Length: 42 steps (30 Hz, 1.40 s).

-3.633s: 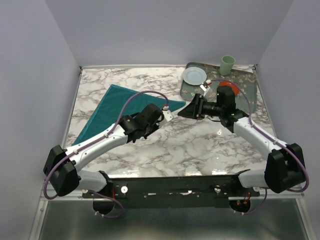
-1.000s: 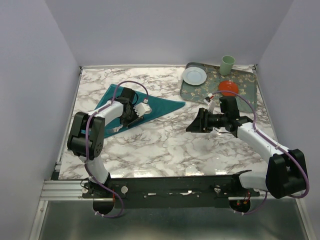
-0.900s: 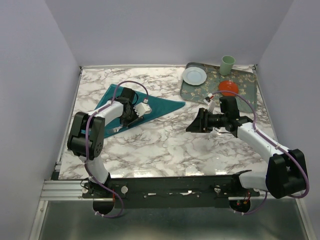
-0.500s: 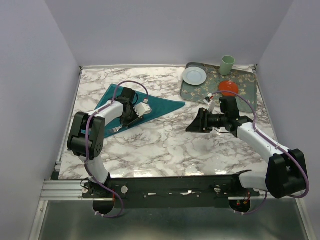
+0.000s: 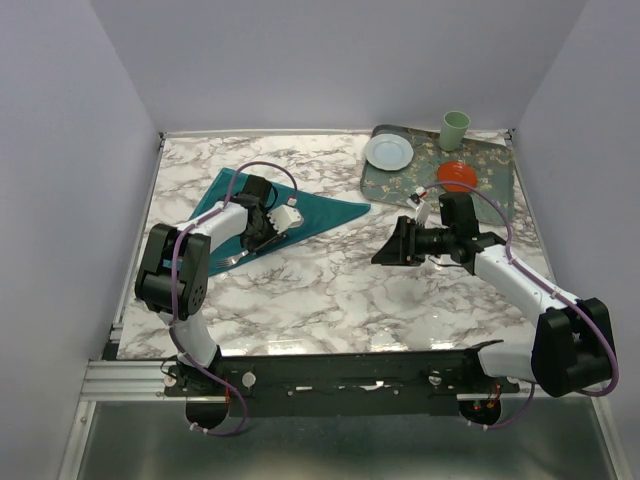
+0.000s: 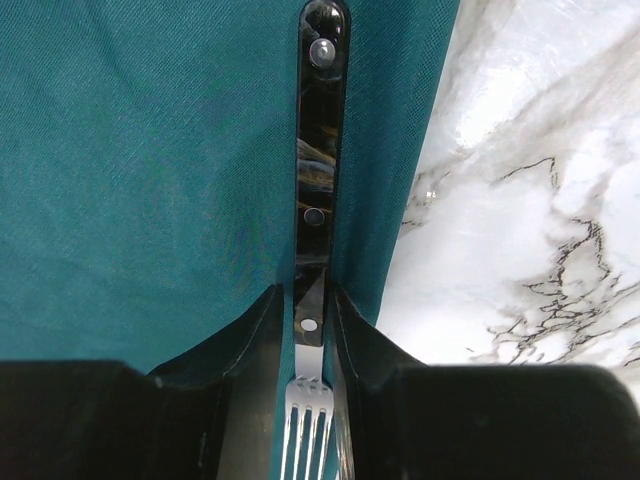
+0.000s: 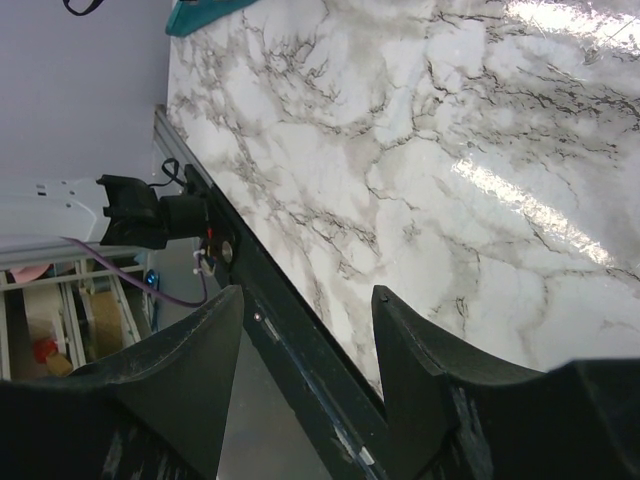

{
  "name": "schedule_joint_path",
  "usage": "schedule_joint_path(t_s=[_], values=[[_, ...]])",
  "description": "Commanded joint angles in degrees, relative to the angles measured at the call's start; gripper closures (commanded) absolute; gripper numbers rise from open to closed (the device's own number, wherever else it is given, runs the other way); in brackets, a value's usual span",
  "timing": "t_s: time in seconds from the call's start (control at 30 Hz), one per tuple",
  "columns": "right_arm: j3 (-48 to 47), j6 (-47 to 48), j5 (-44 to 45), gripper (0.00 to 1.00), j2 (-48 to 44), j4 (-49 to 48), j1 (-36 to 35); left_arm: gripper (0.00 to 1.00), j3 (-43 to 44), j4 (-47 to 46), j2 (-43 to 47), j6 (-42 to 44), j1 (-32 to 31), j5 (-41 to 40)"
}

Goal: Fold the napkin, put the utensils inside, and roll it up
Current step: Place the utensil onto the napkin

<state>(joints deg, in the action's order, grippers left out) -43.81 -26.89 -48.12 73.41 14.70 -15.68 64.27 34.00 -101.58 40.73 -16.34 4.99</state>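
The teal napkin [image 5: 325,211] lies folded into a long triangle on the left half of the marble table; in the left wrist view the napkin [image 6: 150,180] fills the left side. A fork with a dark handle [image 6: 320,150] and silvery tines rests along its near edge, and in the top view the fork [image 5: 238,258] sticks out toward me. My left gripper [image 5: 262,237] [image 6: 306,312] straddles the fork's neck, jaws slightly apart with slivers of cloth showing on both sides. My right gripper [image 5: 385,250] [image 7: 305,300] hovers open and empty over bare table at centre right.
A patterned tray [image 5: 490,160] at the back right carries a white plate [image 5: 388,151], a red bowl [image 5: 457,174] and a pale green cup [image 5: 455,129]. The table's front rail [image 7: 290,350] shows between my right fingers.
My left jaws have parted a little off the fork, which now lies on the napkin. The right arm has moved a little down and across.
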Motion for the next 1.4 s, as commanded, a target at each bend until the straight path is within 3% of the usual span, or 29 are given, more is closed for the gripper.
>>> schedule_joint_path(t_s=[0.0, 0.13, 0.37, 0.67, 0.93, 1.0, 1.03, 1.17, 1.3, 1.33, 1.37], values=[[-0.57, 0.88, -1.54, 0.38, 0.16, 0.24, 0.13, 0.73, -0.64, -0.34, 0.07, 0.49, -0.45, -1.74], [-0.57, 0.88, -1.63, 0.38, 0.16, 0.24, 0.13, 0.84, -0.29, 0.02, 0.24, 0.58, -0.62, -1.66], [-0.57, 0.97, -1.72, 0.38, 0.24, 0.15, 0.13, 0.89, -0.37, 0.28, 0.51, 0.58, -0.62, -1.92], [-0.75, 1.23, -1.37, 0.38, 0.42, 0.15, 0.13, 0.68, 0.06, 0.89, 1.47, -0.47, -1.77, -2.97], [-0.57, 1.14, 0.30, 0.36, 0.77, 0.33, 0.12, 0.58, 0.50, 1.51, 7.87, -1.88, -2.90, -4.47], [-1.10, 1.06, 2.75, 0.34, 1.21, 0.59, 0.13, 0.58, 1.64, 1.86, 9.03, -4.33, -3.87, -6.13], [-1.45, 0.71, 4.25, 0.28, 1.39, 1.12, 0.13, 0.58, 2.08, 1.95, 10.08, -5.65, -4.57, -7.44], [-5.31, -2.89, 10.22, 0.24, 4.63, 2.09, 0.13, 0.60, 3.76, 2.39, 12.45, -12.85, -12.45, -14.64], [-8.04, -8.07, 18.13, 0.22, 8.06, 0.95, 0.13, 0.60, 3.76, 1.95, 16.32, -23.04, -18.71, -20.80], [-8.57, -8.78, 19.10, 0.23, 9.72, -0.53, 0.13, 0.59, 3.76, 1.60, 18.33, -30.03, -19.25, -21.95], [-9.61, -9.66, 19.90, 0.23, 11.04, -1.24, 0.13, 0.51, 3.84, 1.68, 19.57, -32.88, -19.43, -21.52]])
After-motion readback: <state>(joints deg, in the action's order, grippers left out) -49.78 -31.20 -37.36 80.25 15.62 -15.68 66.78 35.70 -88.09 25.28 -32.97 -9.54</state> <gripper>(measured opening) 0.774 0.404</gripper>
